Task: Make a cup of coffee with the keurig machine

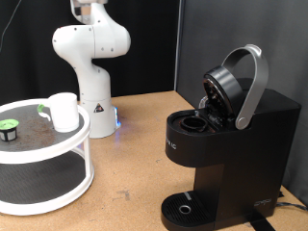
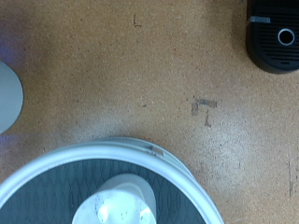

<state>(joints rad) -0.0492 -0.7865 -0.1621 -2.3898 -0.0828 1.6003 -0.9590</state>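
Note:
The cup [image 1: 64, 111] is a small white mug standing upright on the top shelf of a round white two-tier stand [image 1: 58, 146] at the exterior view's left. The keurig machine [image 1: 226, 144] is black and stands at the exterior view's right, with its silver-handled lid raised and the pod chamber open. In the wrist view, which looks straight down from high up, the cup [image 2: 121, 201] sits on the stand [image 2: 103, 149] and the keurig machine [image 2: 276, 37] is in a corner. The gripper shows in neither view.
A small green-topped dark pod [image 1: 10, 126] sits on the stand's top shelf, left of the cup in the exterior view. The white arm's base [image 1: 92, 58] stands behind the stand. A tape mark [image 2: 204, 105] lies on the brown table.

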